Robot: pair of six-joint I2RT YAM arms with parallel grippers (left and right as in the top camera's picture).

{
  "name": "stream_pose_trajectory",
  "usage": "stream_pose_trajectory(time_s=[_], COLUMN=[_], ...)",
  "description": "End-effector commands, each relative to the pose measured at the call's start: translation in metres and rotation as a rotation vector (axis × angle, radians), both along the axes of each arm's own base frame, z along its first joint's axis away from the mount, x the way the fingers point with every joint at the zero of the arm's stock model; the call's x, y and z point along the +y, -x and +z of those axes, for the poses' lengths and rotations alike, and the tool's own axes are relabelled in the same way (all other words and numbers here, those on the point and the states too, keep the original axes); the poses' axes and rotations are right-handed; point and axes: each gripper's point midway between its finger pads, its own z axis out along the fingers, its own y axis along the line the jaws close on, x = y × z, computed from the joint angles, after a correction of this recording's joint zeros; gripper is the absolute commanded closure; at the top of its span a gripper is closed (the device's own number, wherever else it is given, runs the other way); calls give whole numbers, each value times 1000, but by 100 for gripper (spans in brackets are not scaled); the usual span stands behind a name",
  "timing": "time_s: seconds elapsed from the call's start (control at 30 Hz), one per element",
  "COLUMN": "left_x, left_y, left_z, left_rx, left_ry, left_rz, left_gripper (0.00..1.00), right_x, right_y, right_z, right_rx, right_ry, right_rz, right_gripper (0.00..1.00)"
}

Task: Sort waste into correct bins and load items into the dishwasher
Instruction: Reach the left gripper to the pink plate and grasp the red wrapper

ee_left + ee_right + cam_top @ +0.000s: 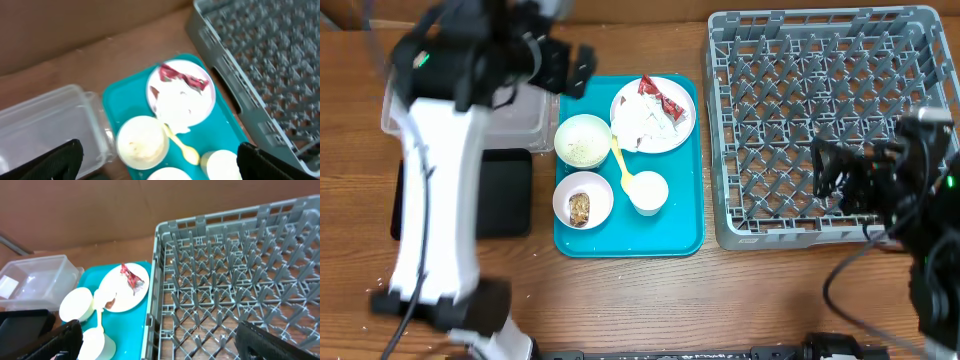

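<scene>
Red-and-white wrapper (182,77) lies on the crumpled napkin (177,105) on the white plate (212,92) in the teal tray (112,100), so the left gripper (157,146), spread wide and empty just short of it, should centre over it and pinch the wrapper alone, while the right gripper (157,330), likewise spread, hovers over the dish rack (225,280).

My left gripper (574,68) is hanging above the teal tray's (680,235) far corner, where dishes (583,140) are crowding all but the near strip, and the clear tub (525,125) and pegged rack (820,120) are flanking its sides.
</scene>
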Motion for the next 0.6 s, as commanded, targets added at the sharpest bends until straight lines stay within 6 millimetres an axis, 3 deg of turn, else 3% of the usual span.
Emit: stream_pose_trajectory(time_s=[0.0, 0.3, 0.57], left_x=[-23, -76, -101], left_y=[-18, -72, -107], left_z=[-17, -110, -208], left_rx=[26, 131, 196], left_ry=[-5, 39, -85], left_rz=[-46, -107, 126], left_gripper=[0, 0, 0], right_x=[-1, 4, 4], right_y=[-8, -14, -16], right_z=[-6, -58, -76], right_rx=[46, 281, 361], right_ry=[-3, -48, -55], right_rz=[2, 24, 23], right_gripper=[0, 0, 0])
